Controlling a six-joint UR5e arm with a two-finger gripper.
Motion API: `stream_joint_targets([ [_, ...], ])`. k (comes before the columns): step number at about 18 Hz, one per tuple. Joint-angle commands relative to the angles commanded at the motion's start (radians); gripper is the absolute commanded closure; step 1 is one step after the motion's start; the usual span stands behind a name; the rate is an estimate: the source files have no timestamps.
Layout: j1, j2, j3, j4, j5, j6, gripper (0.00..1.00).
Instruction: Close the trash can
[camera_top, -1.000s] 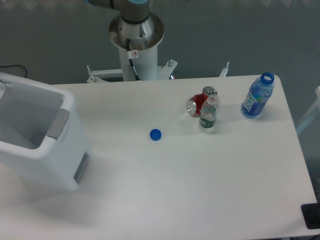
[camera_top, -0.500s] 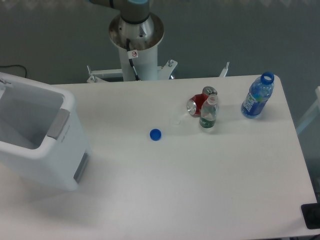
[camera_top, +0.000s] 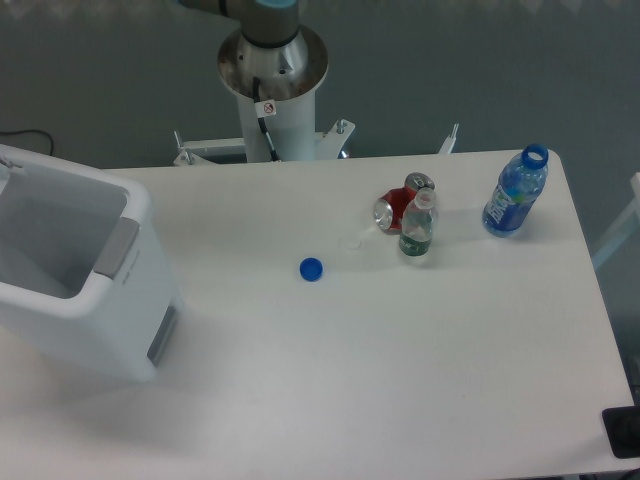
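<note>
Nothing moved since before, white trash can (camera_top: 85, 270) open-topped, grey latch, hand out of view

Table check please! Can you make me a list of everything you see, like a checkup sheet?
Surface: white table, no spills seen.
Job's things: trash can at the left edge, top open, inside looks empty.
Clutter: blue bottle cap; red soda can on its side; small clear bottle; capped blue bottle.
Grippers: jaws not in view; only the arm base.
Cables: black cable behind the table, far left.
Surroundings: grey floor.
</note>
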Motion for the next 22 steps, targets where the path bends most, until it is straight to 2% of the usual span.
stream_joint_targets([
  [3,0.012,0.006,0.002,0.002,0.0,-0.003,1.0],
  [5,0.055,0.011,0.0,0.002,-0.003,-0.003,1.0],
  [12,0.126,-0.002,-0.012,0.003,-0.009,-0.008,1.0],
  [22,0.17,-0.014,-0.058,0.006,-0.014,-0.006,1.0],
])
